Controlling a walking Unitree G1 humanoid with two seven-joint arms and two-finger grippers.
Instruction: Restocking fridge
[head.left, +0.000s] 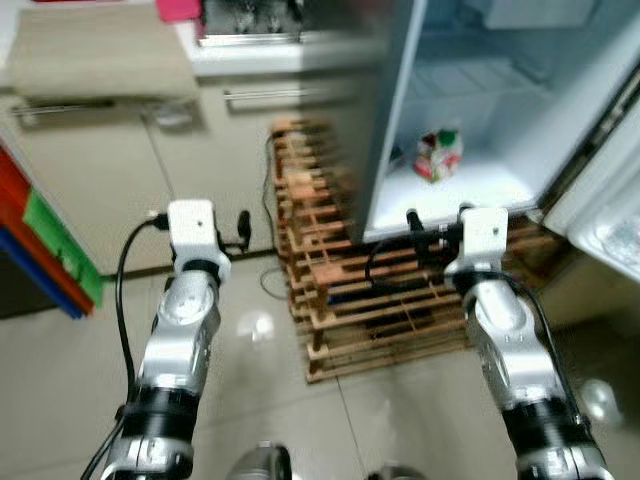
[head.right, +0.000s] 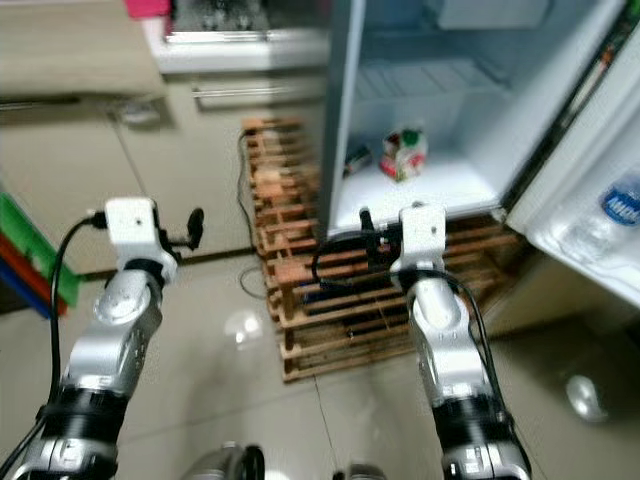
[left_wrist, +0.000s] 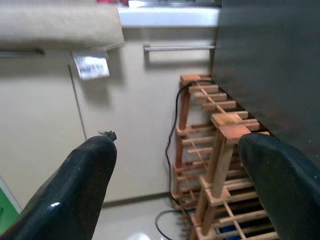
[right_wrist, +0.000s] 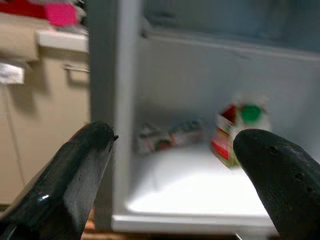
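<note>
The fridge (head.left: 470, 188) stands open ahead on my right, its lowest shelf white and mostly bare. On that shelf a red-and-white carton with a green cap (head.left: 438, 155) stands upright. A flat packet (right_wrist: 167, 136) lies beside it, nearer the fridge's left wall. My right gripper (right_wrist: 173, 134) is open and holds nothing; it hangs just in front of the shelf's front edge, short of the carton. Further left, my left gripper (left_wrist: 176, 142) is also open and bare, pointing at the cabinet and the pallet end.
The fridge rests on a wooden slat pallet (head.left: 340, 290) that sticks out at its left, with a black cable (head.left: 272, 190) trailing behind. The open fridge door (head.left: 610, 225) hangs at far right. Beige cabinets (head.left: 110, 180) and coloured bins (head.left: 45, 250) stand on the left; the floor is glossy tile.
</note>
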